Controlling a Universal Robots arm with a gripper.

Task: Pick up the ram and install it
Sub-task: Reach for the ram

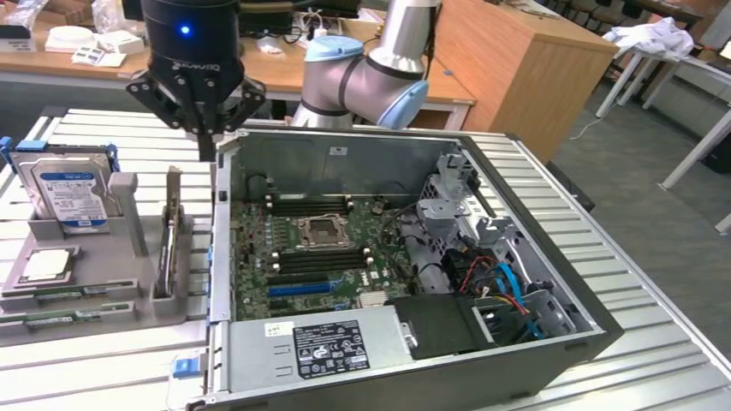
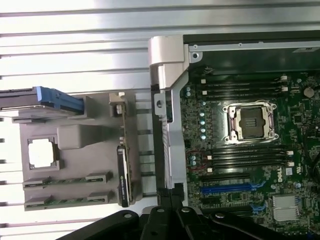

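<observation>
silver arm (image 1: 407,34), blue joint caps (image 1: 402,107), black pincer (image 1: 208,144)

The ram (image 1: 68,295) (image 2: 65,180), a long, narrow green stick, sits on edge and level in a slot at the near end of the grey holder (image 1: 171,310) (image 2: 80,142), with a second stick (image 1: 57,318) (image 2: 65,200) parallel just beside it, outside the computer case.

Holder (image 1: 128,310) beside case (image 1: 520,366), on the exterior view's left, hard drive (image 1: 71,193) and ram (image 1: 57,295) in holder
</observation>
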